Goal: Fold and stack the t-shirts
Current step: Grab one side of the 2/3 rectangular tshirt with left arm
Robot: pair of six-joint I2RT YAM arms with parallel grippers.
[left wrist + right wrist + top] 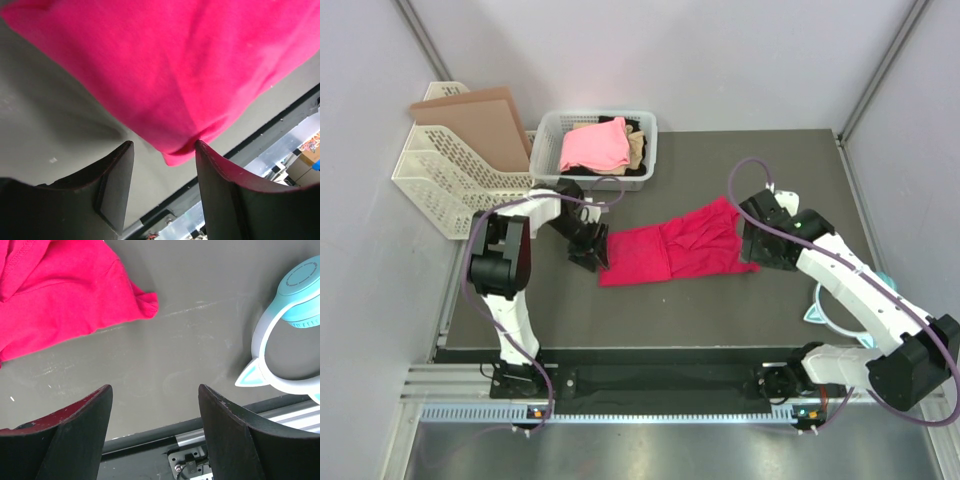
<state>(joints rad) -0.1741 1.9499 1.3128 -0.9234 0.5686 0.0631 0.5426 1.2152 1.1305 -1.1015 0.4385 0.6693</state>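
Dark fingers of the left gripper (164,150) fill the bottom of its wrist view, spread apart and clamping nothing. A rounded corner of the crimson t-shirt (675,250) dips into the gap between the tips. It lies close against the finger on the right of that view, though whether it actually touches is hard to say. The right gripper (155,390) is likewise released with bare table (190,340) between its fingers. The shirt's nearest corner lies ahead of it and toward the left finger's side, apart from both tips.

From above, the shirt lies rumpled on the table with its long axis running left to right. One gripper sits at each end, the left at the shirt's left edge and the right at its right edge. The left arm is clearly the nearer, and only the left has cloth between its fingers, so I judge a pinch is readier there.

Beyond the shirt's far left side stands the white basket (655,140), holding the pink t-shirt (592,145) with tan and black cloth beside it. A turquoise headset (300,285) lies off the shirt's right end.

Cloth fills most of the left wrist view, so which part of the shirt that corner belongs to cannot be told. In the top view the left gripper's fingertips show.
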